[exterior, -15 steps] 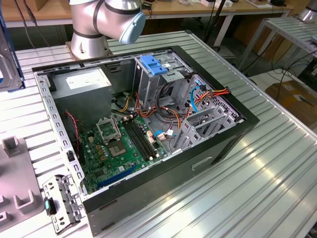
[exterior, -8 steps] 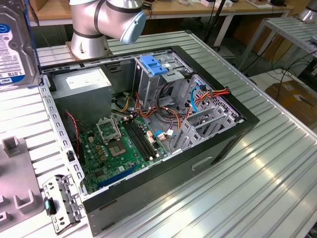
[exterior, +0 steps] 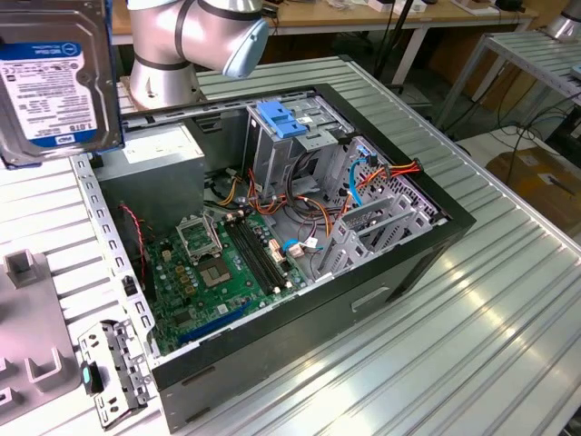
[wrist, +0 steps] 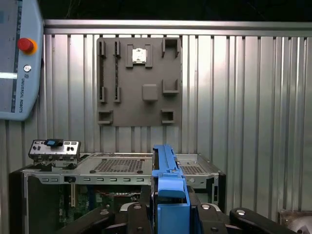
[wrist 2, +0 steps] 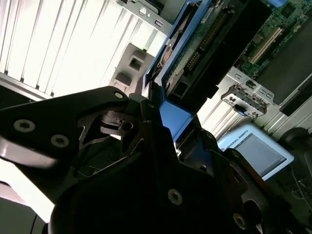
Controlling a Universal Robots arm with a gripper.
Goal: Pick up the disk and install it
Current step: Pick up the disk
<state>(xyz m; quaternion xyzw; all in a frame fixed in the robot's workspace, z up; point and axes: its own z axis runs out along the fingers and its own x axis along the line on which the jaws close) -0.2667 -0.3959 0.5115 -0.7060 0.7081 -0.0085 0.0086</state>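
Note:
The disk (exterior: 56, 84) hangs in the air at the exterior view's upper left, above the table. Its white label with a blue band faces the camera, and a blue frame edges it. In the first wrist view I see the disk edge-on, its blue frame (wrist: 168, 187) standing up between the black fingers (wrist: 134, 214) of my gripper (wrist: 168, 209). In the second wrist view my gripper (wrist 2: 163, 122) is shut on the blue frame (wrist 2: 173, 114), and the disk's green circuit side (wrist 2: 195, 46) extends beyond it.
The open computer case (exterior: 399, 272) lies on the ribbed metal table, with a grey drive cage and its light-blue latch (exterior: 281, 118) inside. A grey fixture plate (wrist: 139, 80), a small front panel part (exterior: 109, 363) and a teach pendant (wrist: 14, 58) lie beside the case.

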